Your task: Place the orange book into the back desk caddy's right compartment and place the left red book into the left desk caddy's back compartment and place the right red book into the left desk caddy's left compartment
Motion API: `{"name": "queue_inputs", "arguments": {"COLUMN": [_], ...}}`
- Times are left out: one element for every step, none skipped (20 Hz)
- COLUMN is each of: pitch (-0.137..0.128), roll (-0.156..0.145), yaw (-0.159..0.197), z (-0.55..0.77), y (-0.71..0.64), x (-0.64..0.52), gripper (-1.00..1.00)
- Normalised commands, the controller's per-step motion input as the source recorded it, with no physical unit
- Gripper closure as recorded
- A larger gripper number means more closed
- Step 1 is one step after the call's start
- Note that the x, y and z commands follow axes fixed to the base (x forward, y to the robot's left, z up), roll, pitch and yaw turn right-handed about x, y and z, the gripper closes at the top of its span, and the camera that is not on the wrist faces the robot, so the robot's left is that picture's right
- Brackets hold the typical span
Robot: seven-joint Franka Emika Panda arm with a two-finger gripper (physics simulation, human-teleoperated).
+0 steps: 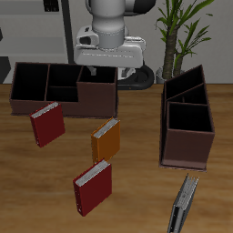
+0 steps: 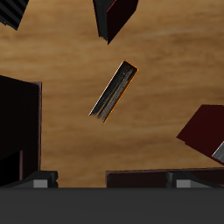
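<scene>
My gripper [image 1: 111, 71], spread and empty, hangs upper centre; orange book [image 1: 106, 140] lies below it, spine diagonal.

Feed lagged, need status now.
End effector high above back desk caddy, grip open and empty. Small orange hardcover book upright on table, untouched. Nothing blocks it.

A wooden counter [image 1: 136, 196] with a warm brown grain carries everything here. Near its front edge lies a slim grey object [image 1: 185, 204], metallic-looking and set at a slant, though I cannot tell what it is. Behind the counter, at the back of the room, stands a green plant [image 1: 182, 27] with long narrow leaves on thin stems, against a pale wall.
</scene>
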Motion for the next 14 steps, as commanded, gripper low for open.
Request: {"name": "queue_inputs", "arguments": {"pitch": [-0.11,-0.03,-0.115,-0.122,0.0,0.014,-0.126,-0.123,-0.012,-0.105,-0.022,-0.091,-0.037,0.022], "roll": [0.086,0.042,-0.017,0.013,0.0,0.053,0.058,0.032,-0.085,0.033,-0.083,0.029,0.036,-0.028], "yaw": [-0.101,-0.012,-0.001,0.029,0.0,0.02,-0.072,0.116,-0.073,-0.092,-0.013,-0.062,0.016,-0.101], "z": [0.01,-0.21,-0.14,-0.27,0.0,-0.39,-0.2,-0.28,-0.24,-0.29,-0.39,-0.29,-0.45,-0.32], "y": [-0.14,-0.21,-0.17,-0.15,-0.05,-0.06,-0.06,-0.02,-0.21,-0.01,-0.13,-0.03,-0.02,-0.13], "x": [0.15,0.3,0.28,0.26,-0.02,0.35,0.16,0.22,0.22,0.29,0.34,0.16,0.28,0.16], "gripper": [-1.0,-1.0,-1.0,-1.0,-1.0,-1.0,-1.0,-1.0,-1.0,-1.0,-1.0,-1.0,-1.0,-1.0]}}
